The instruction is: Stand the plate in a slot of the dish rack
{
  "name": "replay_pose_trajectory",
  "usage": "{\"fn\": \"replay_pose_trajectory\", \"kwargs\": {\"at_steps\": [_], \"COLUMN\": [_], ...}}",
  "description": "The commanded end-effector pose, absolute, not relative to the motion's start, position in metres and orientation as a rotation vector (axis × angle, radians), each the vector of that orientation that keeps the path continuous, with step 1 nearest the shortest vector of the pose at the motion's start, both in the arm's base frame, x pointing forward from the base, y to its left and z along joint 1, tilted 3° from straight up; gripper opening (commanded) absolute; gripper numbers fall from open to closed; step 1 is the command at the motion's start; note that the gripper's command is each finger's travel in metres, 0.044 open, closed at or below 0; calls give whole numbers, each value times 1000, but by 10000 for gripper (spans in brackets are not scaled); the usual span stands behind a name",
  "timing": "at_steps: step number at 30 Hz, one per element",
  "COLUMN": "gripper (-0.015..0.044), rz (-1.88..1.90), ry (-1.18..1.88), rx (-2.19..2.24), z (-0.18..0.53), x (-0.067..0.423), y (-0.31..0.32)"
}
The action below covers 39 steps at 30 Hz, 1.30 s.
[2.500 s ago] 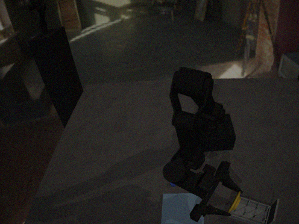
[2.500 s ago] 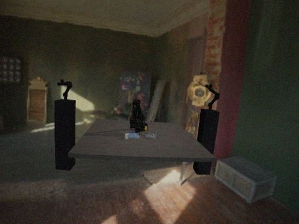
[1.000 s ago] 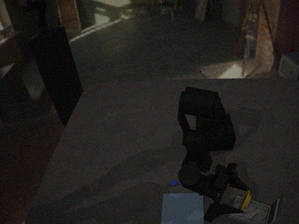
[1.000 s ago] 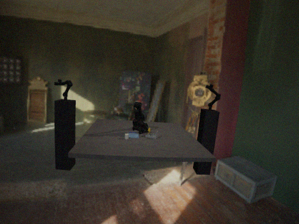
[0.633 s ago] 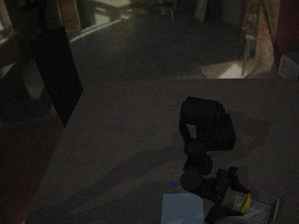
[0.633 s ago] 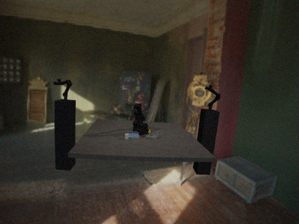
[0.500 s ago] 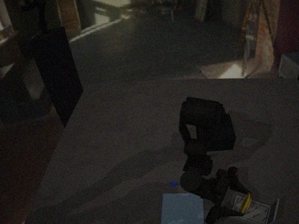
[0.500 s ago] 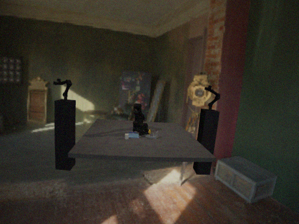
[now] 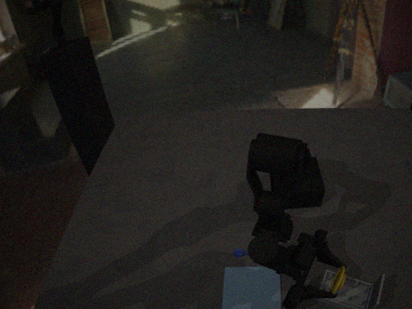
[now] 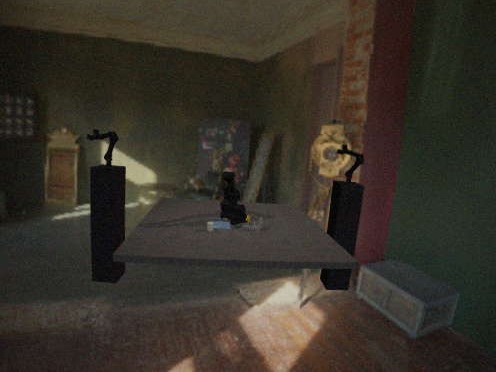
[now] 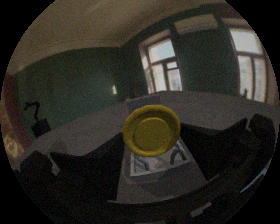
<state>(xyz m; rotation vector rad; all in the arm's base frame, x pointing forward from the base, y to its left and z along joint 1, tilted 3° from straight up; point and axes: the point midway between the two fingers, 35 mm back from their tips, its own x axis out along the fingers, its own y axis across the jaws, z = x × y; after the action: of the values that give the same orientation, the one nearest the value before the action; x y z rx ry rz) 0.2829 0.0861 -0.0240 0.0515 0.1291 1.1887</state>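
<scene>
The yellow plate [image 9: 338,280] [image 11: 151,128] [image 10: 247,219] stands on edge between my fingers, held over the pale dish rack [image 9: 356,291] [image 11: 154,161] [image 10: 255,224]. In the wrist view the plate faces the camera, with the rack's rails right below it. My gripper [image 9: 332,278] [image 11: 151,131] is shut on the plate by its rim, low near the table's middle. I cannot tell whether the plate's lower edge touches the rack.
A light blue mat [image 9: 251,287] [image 10: 221,225] lies left of the rack. A small blue object [image 9: 238,252] sits beside the arm's wrist. The arm's dark base [image 9: 286,174] stands behind. The table's front edge is well away from the rack.
</scene>
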Motion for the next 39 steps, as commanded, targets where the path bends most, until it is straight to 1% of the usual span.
{"fn": "replay_pose_trajectory", "kwargs": {"at_steps": [1,8,9,17,28,33,39], "gripper": [210,394,400,400,400,400,400], "rz": [1189,1189,1189,1188,1192,1188,1066], "ry": [129,129,129,124,40,41,133], "rx": [52,52,52,51,46,48,128], "z": [-24,-24,-24,-17,90,92,91], "x": [283,283,283,285,297,298,333], "y": [86,86,86,86,82,81,71]}}
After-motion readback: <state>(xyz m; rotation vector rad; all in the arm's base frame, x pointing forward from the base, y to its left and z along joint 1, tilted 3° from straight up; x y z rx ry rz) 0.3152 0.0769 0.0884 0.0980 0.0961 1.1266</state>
